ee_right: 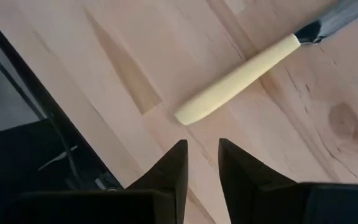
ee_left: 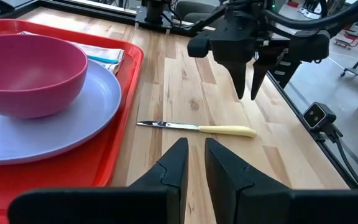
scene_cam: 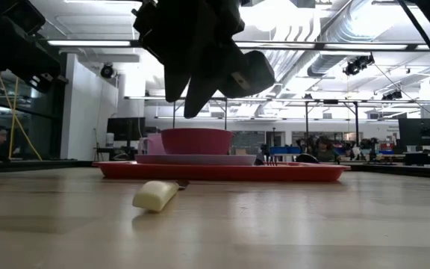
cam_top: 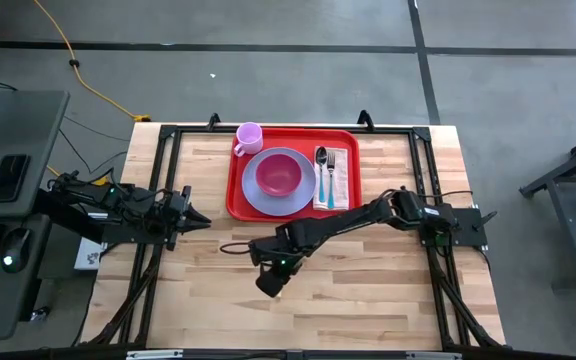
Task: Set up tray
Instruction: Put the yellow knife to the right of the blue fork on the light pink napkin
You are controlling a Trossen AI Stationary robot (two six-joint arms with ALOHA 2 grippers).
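Observation:
The red tray lies at the table's far middle. It carries a lavender plate with a pink bowl, a pink cup, and a napkin with a spoon and a fork. A knife with a cream handle lies flat on the wood in front of the tray, its blade toward the tray. My right gripper hangs above the handle end, slanting down, narrowly open and empty. My left gripper waits at the table's left, narrowly open and empty.
Black frame rails run along the table's left, right and far sides. A desk with a keyboard and a mouse stands beyond the left edge. Bare wood lies in front of the tray.

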